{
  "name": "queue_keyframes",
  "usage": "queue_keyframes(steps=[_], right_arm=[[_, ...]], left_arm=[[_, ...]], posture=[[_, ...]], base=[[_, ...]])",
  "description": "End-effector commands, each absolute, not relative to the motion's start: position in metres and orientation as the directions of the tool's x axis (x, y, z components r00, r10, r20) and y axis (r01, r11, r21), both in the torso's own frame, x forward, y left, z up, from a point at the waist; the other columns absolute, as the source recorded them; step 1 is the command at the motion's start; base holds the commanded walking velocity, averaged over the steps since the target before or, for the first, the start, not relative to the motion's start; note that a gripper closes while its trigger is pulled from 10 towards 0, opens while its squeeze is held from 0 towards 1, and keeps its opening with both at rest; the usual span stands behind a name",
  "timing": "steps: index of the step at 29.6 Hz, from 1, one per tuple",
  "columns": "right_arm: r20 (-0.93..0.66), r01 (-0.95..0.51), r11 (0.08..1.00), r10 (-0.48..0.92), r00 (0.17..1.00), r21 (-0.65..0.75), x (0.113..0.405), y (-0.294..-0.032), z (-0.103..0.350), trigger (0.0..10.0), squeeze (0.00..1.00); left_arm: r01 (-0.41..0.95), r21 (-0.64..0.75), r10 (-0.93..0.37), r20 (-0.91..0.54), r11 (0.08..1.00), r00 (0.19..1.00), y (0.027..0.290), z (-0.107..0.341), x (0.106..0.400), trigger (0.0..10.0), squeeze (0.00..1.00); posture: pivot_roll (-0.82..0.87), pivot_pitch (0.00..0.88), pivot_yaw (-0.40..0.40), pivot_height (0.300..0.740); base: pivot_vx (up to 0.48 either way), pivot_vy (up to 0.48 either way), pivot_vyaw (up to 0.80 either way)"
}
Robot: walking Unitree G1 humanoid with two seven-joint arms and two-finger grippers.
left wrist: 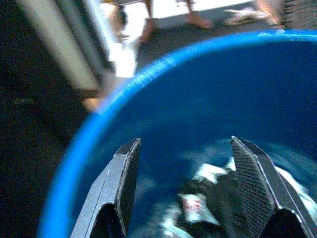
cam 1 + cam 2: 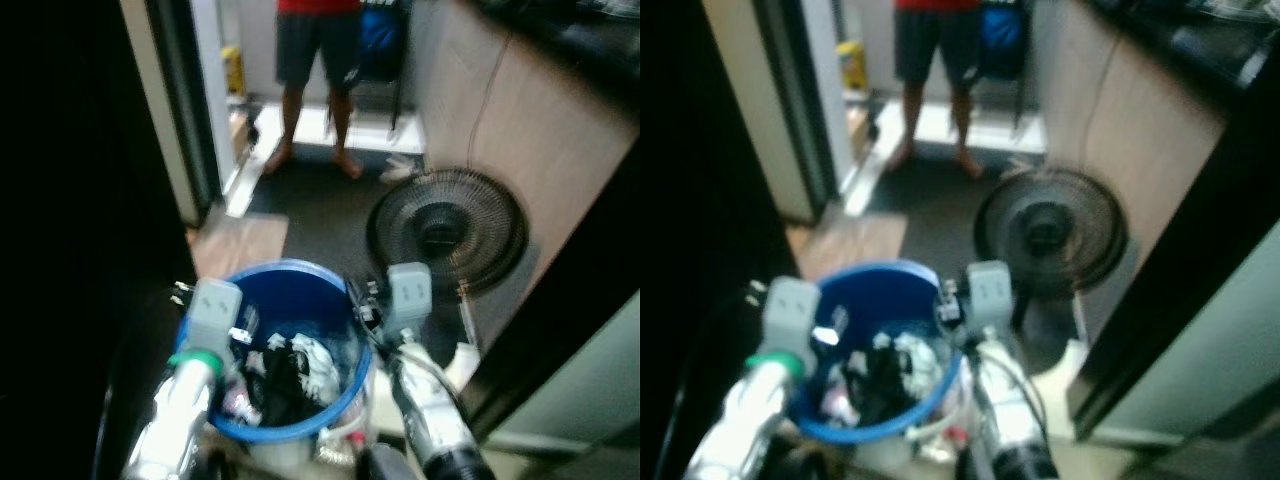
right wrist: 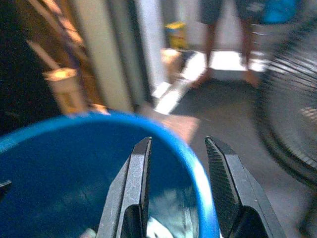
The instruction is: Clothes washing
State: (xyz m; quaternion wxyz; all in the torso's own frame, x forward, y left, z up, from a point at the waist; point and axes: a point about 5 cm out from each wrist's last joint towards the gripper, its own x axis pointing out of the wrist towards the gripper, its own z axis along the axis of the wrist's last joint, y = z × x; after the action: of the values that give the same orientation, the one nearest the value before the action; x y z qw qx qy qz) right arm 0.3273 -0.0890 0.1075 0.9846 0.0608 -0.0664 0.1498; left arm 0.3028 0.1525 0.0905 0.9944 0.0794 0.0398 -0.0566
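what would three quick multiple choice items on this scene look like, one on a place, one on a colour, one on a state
1. Where is the fan?
A. on the floor right of the bucket
B. inside the bucket
C. on a shelf

2. What colour is the bucket?
A. red
B. blue
C. white

3. How are the left gripper's fingers?
A. shut on a shirt
B. shut, holding nothing
C. open

Key: 1 A, the fan stands on the dark floor, right of the bucket. 2 B, its rim and wall are blue. 3 C, the left gripper shows a wide gap between its fingers above the clothes.
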Motion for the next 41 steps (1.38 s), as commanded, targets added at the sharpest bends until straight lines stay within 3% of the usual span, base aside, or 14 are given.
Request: queue_keyframes(steps=[1,16,26,30,34,37,41], right_arm=[[0.149,-0.295,0.950,0.279,0.949,0.101,0.328,-0.092,0.108,10.0,0.00],[0.201,-0.305,0.948,0.282,0.938,0.095,0.332,-0.090,0.125,10.0,0.00],[0.218,-0.304,0.950,0.281,0.935,0.079,0.333,-0.095,0.131,10.0,0.00],[0.216,-0.303,0.950,0.281,0.935,0.077,0.333,-0.096,0.131,10.0,0.00],[0.200,-0.304,0.950,0.285,0.937,0.072,0.333,-0.097,0.128,10.0,0.00],[0.171,-0.313,0.947,0.298,0.939,0.068,0.330,-0.095,0.122,10.0,0.00],[0.157,-0.315,0.947,0.302,0.940,0.066,0.328,-0.096,0.119,10.0,0.00]], left_arm=[[0.135,0.162,-0.124,-0.073,0.978,0.990,0.149,0.096,0.306,10.0,0.00],[0.139,0.083,-0.145,0.065,0.987,0.987,0.140,0.148,0.319,10.0,0.00],[0.108,-0.213,-0.077,0.151,0.971,0.986,0.169,0.223,0.338,10.0,0.00],[0.116,-0.250,-0.080,0.152,0.961,0.985,0.170,0.229,0.340,10.0,0.00],[0.065,-0.314,-0.064,0.013,0.947,0.998,0.170,0.218,0.352,10.0,0.00],[-0.057,-0.266,-0.016,-0.262,0.962,0.965,0.180,0.165,0.373,10.0,0.00],[-0.032,-0.267,-0.055,-0.311,0.963,0.949,0.176,0.157,0.380,10.0,0.00]], posture=[[0.04,0.040,-0.005,0.556],[0.04,0.036,-0.005,0.511],[0.04,0.053,-0.011,0.507],[0.04,0.053,-0.011,0.507],[0.05,0.075,-0.025,0.507],[0.05,0.094,-0.036,0.507],[0.05,0.100,-0.041,0.507]], base=[[0.000,0.000,0.00],[0.000,0.000,0.00],[0.000,0.000,0.00],[0.000,0.000,0.00],[0.000,0.000,0.00],[0.000,0.000,0.00],[0.000,0.000,0.00]])
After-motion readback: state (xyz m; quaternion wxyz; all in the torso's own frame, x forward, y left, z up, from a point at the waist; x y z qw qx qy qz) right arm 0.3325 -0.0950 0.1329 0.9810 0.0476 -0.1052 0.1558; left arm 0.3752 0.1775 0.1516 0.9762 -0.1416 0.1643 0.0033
